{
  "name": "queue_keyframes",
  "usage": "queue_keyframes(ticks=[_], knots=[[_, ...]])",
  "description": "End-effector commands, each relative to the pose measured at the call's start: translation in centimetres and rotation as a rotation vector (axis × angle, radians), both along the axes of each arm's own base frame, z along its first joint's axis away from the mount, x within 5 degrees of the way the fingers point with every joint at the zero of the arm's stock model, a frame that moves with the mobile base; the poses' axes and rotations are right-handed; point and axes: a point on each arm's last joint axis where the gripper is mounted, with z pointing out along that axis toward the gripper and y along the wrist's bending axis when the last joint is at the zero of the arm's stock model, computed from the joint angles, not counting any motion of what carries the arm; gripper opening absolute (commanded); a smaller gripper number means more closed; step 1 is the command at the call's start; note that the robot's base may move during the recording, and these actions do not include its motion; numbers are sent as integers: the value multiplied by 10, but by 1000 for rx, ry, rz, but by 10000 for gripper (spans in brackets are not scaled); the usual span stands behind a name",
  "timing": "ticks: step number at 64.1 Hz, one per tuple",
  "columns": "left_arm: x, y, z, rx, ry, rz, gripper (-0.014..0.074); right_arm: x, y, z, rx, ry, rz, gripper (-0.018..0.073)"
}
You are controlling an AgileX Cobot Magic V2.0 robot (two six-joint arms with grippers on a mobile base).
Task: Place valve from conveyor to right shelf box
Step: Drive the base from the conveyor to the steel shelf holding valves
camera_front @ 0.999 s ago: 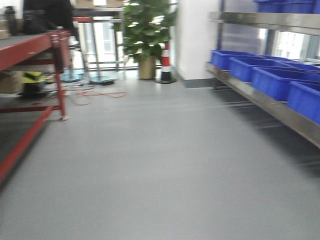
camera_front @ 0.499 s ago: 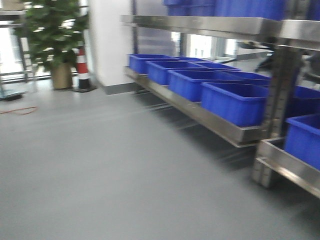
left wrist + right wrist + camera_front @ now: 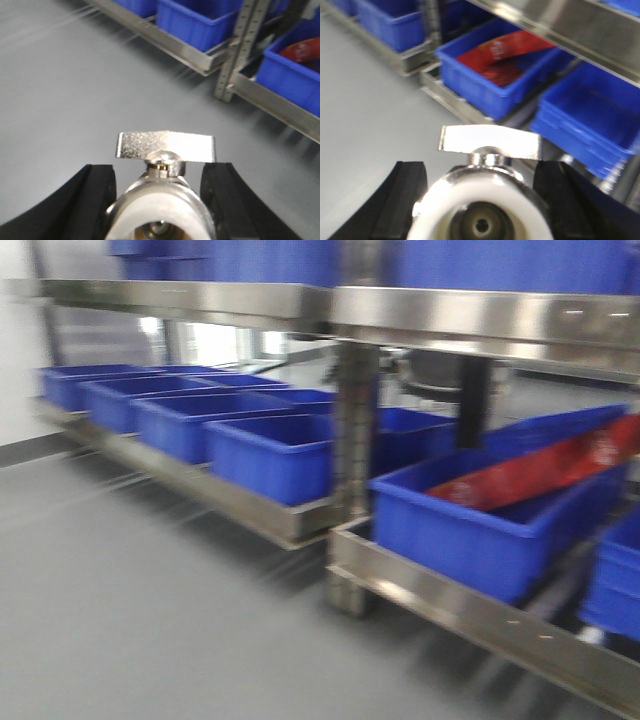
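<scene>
Exterior front-facing view, blurred: a steel shelf (image 3: 440, 605) runs from 9 o'clock down to 5 o'clock and carries a row of blue boxes (image 3: 170, 425). A blue box (image 3: 470, 535), at about 3 o'clock, holds a red packet (image 3: 545, 472). No gripper or valve shows here. Left wrist view: the left gripper (image 3: 162, 220) is clamped around a metal valve (image 3: 166, 147). Its flat handle lies crosswise from 9 to 3 o'clock and its bore faces the camera. The box with the red packet sits off at 2 o'clock, well apart. Right wrist view: the right gripper (image 3: 480, 215) clasps a second valve (image 3: 490, 141) the same way. That box lies almost straight ahead at 12 o'clock and looks nearer, so the right arm seems better placed to drop first.
</scene>
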Motion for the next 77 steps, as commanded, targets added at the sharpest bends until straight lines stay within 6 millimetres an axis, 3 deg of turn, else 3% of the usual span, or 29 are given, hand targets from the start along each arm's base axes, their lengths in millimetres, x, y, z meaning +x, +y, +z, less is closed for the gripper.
queue_keyframes(ticks=[1,77], knots=[[0,-1,6,-10,-55,0,-111,0,-1,10,-5,-86,-4,-163],[0,-1,6,-9,-61,0,-111,0,-1,10,-5,-86,-4,-163]])
